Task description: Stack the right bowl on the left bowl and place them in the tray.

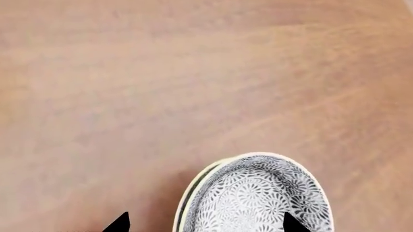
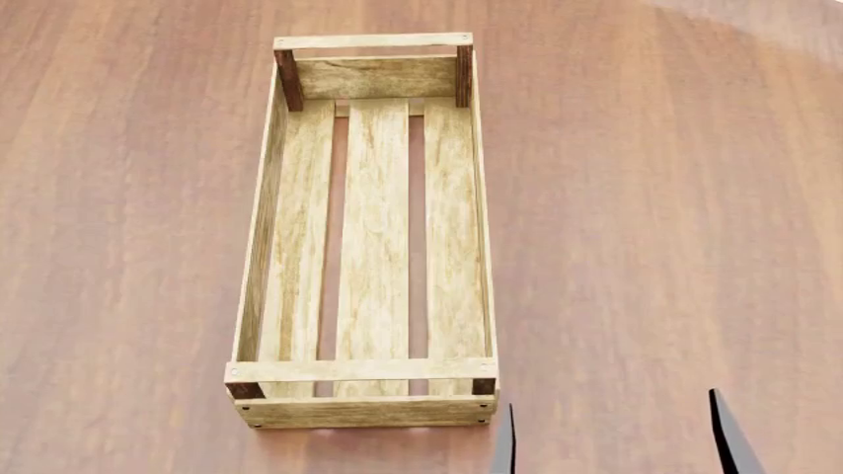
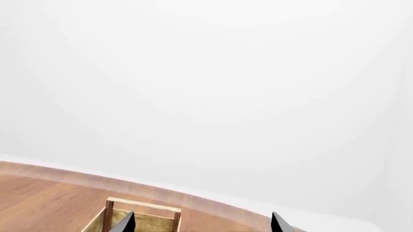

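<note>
A bowl (image 1: 258, 198) with a grey-and-white flower pattern and a cream rim lies on the wooden table in the left wrist view. A second rim line shows along its edge, so it may be two nested bowls; I cannot tell. My left gripper (image 1: 206, 223) is open and straddles the bowl's wall, one fingertip (image 1: 293, 224) over the inside and the other outside. The tray (image 2: 362, 370), a long light-wood crate, stands empty in the middle of the head view. My right gripper (image 2: 617, 442) is open and empty just right of the tray's near corner. No bowl shows in the head view.
The brown wooden table (image 2: 658, 217) stretches round the tray on all sides. In the right wrist view the tray's far end (image 3: 143, 205) and the table's curved far edge (image 3: 213, 195) show against a white wall, with the right gripper (image 3: 201, 223) in front.
</note>
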